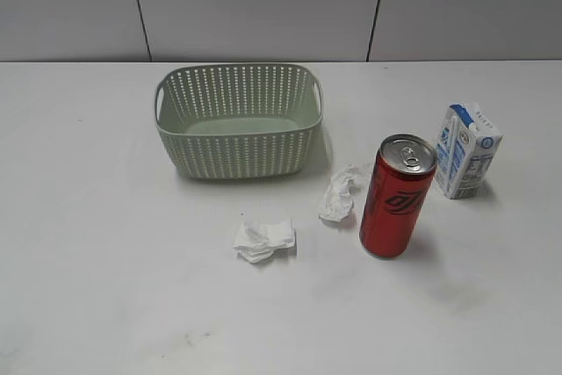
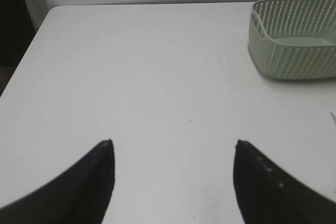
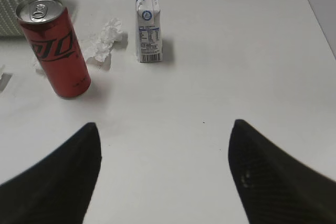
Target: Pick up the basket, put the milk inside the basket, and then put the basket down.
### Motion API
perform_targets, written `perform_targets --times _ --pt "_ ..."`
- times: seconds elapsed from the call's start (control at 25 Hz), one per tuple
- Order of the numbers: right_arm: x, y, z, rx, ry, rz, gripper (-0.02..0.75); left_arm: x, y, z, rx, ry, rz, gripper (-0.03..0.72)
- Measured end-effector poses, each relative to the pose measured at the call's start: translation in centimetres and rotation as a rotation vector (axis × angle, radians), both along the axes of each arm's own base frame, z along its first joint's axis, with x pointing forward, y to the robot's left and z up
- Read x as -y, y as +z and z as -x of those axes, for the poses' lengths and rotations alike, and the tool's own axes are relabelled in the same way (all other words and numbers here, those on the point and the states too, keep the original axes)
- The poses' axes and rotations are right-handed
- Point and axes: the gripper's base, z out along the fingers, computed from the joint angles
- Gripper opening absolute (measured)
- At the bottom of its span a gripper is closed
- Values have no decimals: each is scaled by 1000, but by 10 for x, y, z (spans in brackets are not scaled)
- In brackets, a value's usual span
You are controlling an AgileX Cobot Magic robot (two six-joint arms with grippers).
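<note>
The pale sage-green basket (image 1: 237, 120) stands empty on the white table at the back middle; it also shows at the right edge of the left wrist view (image 2: 294, 38). The white-and-blue milk carton (image 1: 467, 150) stands upright at the right, also in the right wrist view (image 3: 148, 24). My left gripper (image 2: 173, 142) is open and empty over bare table, well left of the basket. My right gripper (image 3: 164, 124) is open and empty, short of the carton. Neither gripper shows in the exterior view.
A tall red soda can (image 1: 397, 196) stands left of the milk, also in the right wrist view (image 3: 52, 45). Two crumpled white tissues (image 1: 263, 239) (image 1: 341, 193) lie in front of the basket. The table's left edge (image 2: 23, 61) is near my left gripper.
</note>
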Motion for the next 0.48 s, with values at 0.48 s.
perform_targets --times 0.48 --pt "0 0 0 0 0 0 590 0 0 0 0 0 0 536"
